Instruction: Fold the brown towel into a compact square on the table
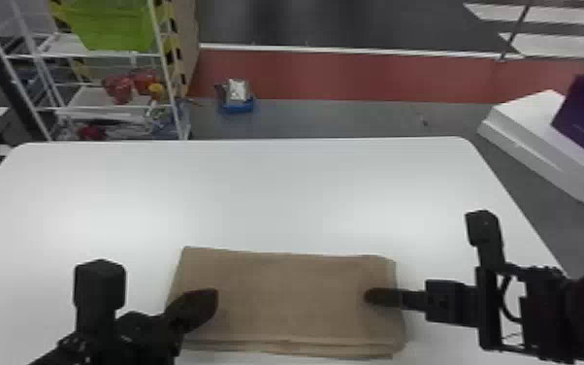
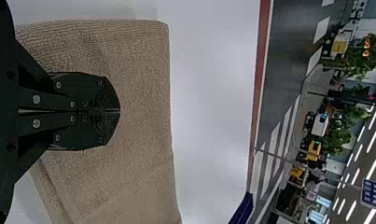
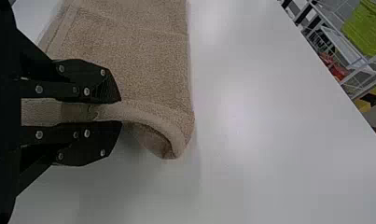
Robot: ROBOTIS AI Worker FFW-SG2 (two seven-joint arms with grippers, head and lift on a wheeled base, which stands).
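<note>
While left gripper [image 1: 207, 300], closed, hides part of brown towel [image 1: 291, 298] | right gripper [image 1: 371, 296], barely parted, pinches its end

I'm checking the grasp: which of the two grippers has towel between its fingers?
The right gripper: an end of the brown towel runs between its fingers. The left gripper has its fingers together, with no towel between them.

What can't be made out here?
- Underside of the towel: head view, hidden by its upper layers.
- Towel beneath left end effector: left wrist view, fingers cover it.
- Near edge of table: head view, cut off by bottom edge.
- Red items: head view, too small.
</note>
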